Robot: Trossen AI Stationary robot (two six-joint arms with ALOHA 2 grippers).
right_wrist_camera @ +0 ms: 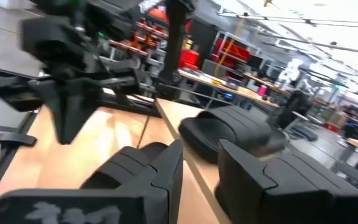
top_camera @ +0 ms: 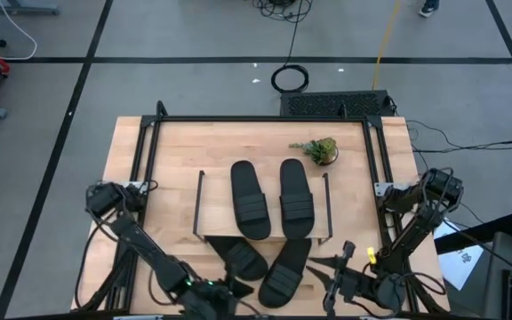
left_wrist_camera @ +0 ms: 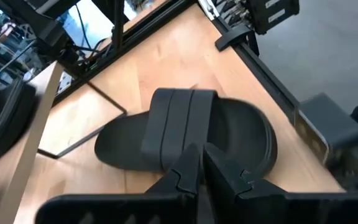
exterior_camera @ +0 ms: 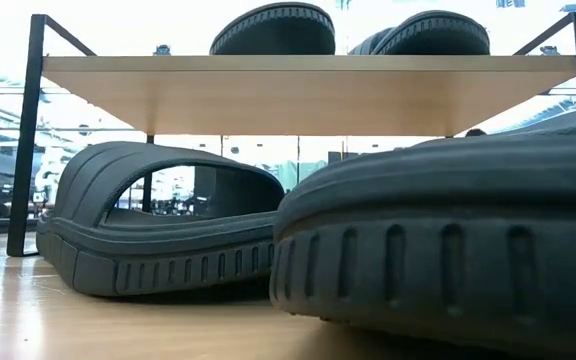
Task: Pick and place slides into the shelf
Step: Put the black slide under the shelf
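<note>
Two black slides (top_camera: pixel 251 200) (top_camera: pixel 296 197) lie side by side on the shelf's top board (top_camera: pixel 216 209). Two more rest sole-down on the table at the shelf's near side: one (top_camera: pixel 243 258) partly under the board, the other (top_camera: pixel 284 269) slanting out toward the near edge. My left gripper (left_wrist_camera: pixel 201 163) is shut, well above the table, its tips clear of a slide (left_wrist_camera: pixel 191 134) on the table. My right gripper (right_wrist_camera: pixel 201 168) is open near the table's near right corner (top_camera: pixel 327 271), pointing level toward the shelf, with nothing between its fingers. My left gripper's shut fingertips (left_wrist_camera: pixel 191 163) stand well above the slide's sole (left_wrist_camera: pixel 166 169), slanting down at it from the near side. They do not touch it. The slide lies flat on the table.
A small potted plant (top_camera: pixel 318 149) stands on the table behind the shelf at the far right. Black frame rails (top_camera: pixel 376 169) run along the table's edges. The shelf's thin wire side frames (top_camera: pixel 198 204) stand at both ends of the board. In the low view a slide (exterior_camera: pixel 448 240) fills the near right.
</note>
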